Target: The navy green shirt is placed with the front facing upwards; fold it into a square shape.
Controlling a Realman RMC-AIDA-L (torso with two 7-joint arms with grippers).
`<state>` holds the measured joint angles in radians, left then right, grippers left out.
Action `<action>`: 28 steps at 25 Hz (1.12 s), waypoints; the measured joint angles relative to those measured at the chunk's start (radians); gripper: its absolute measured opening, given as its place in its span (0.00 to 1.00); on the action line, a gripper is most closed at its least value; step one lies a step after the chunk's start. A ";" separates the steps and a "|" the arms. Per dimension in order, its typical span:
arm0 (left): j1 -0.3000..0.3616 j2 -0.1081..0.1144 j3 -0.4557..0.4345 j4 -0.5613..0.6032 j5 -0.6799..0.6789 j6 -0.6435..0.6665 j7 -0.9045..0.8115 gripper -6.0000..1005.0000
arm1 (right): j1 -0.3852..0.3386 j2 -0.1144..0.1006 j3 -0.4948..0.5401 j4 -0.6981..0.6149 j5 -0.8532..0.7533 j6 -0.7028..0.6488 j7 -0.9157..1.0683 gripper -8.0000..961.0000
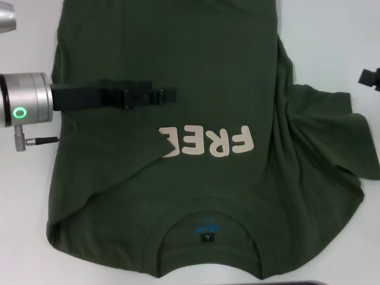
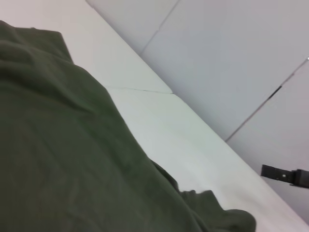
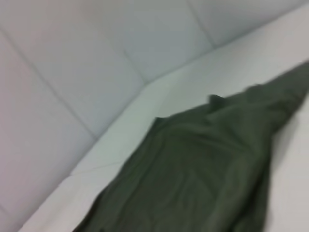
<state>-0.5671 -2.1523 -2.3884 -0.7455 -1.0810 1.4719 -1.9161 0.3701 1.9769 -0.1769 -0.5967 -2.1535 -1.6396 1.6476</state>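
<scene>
The navy green shirt [image 1: 196,190] lies front up on the white table [image 1: 332,35], collar and blue-printed neck label [image 1: 208,231] nearest me. Its left side is folded inward, and the fold's edge covers part of the cream letters "FREE" [image 1: 208,141]. The right sleeve [image 1: 332,136] lies spread out and rumpled. My left gripper [image 1: 169,95] reaches in from the left, low over the shirt's middle, above the letters. My right gripper [image 1: 369,77] shows only partly at the right edge, off the cloth. Both wrist views show shirt fabric [image 2: 72,154] [image 3: 193,183] on the table.
White wall panels [image 2: 231,58] rise behind the table's far edge. The left arm's silver wrist with a green ring light [image 1: 20,113] hangs over the table left of the shirt. A dark strip [image 1: 297,283] runs along the near edge.
</scene>
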 joint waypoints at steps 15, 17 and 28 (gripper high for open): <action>0.007 0.023 0.000 -0.005 0.000 -0.031 0.027 0.89 | -0.002 -0.041 -0.038 -0.050 -0.115 0.025 0.358 0.95; 0.007 0.023 0.000 -0.006 0.000 -0.035 0.037 0.89 | -0.003 -0.043 -0.037 -0.049 -0.131 0.036 0.373 0.95; 0.007 0.026 0.000 -0.008 -0.002 -0.054 0.043 0.89 | 0.000 -0.020 -0.042 -0.026 -0.184 0.088 0.398 0.95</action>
<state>-0.5596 -2.1261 -2.3883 -0.7533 -1.0830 1.4182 -1.8734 0.3706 1.9564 -0.2190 -0.6223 -2.3378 -1.5512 2.0458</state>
